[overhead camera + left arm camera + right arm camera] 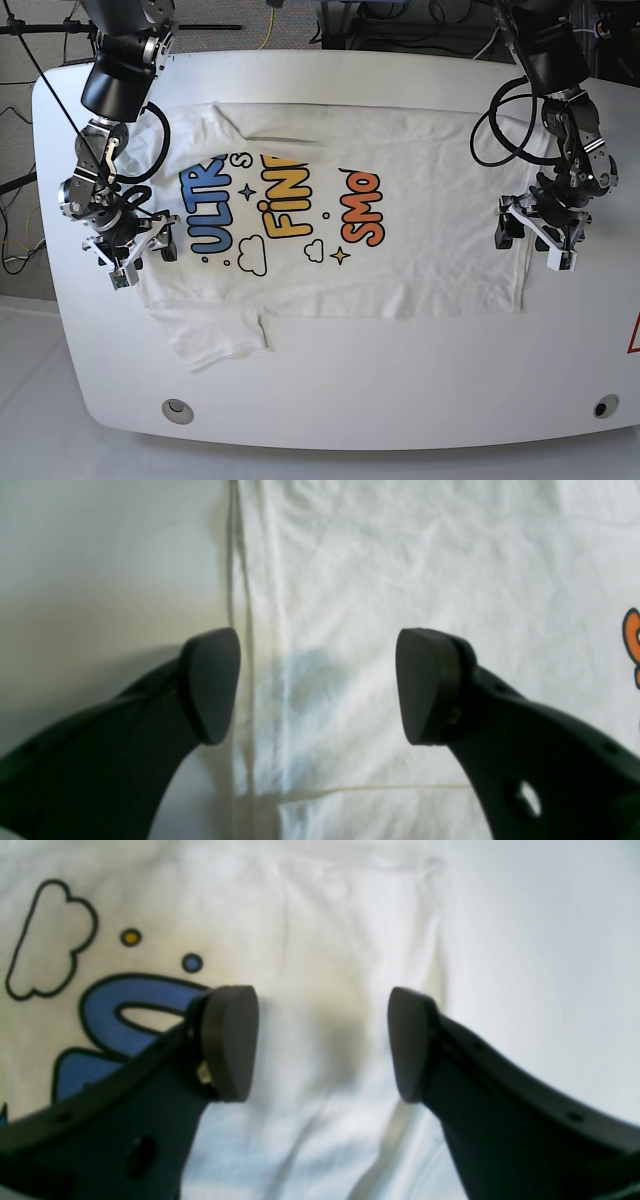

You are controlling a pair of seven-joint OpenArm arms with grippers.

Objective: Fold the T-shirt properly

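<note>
A white T-shirt (330, 220), thin, limp and light, lies print-up across the table (330, 400), with the left claw (535, 235) and right claw (135, 245) both open, empty, above its opposite edges, the likeliest holds.

The large white cotton short-sleeved T-shirt (400, 240) carries blue "ULTR" lettering, yellow "FIN" and orange "SMO", all outlined in black, with white black-edged clouds, small blue and yellow-orange stars and yellow and blue dots. The broad rounded bench (400, 380) is plain white. Both end effectors' curved fingers (210, 685) look matte black, perhaps dark grey.
</note>
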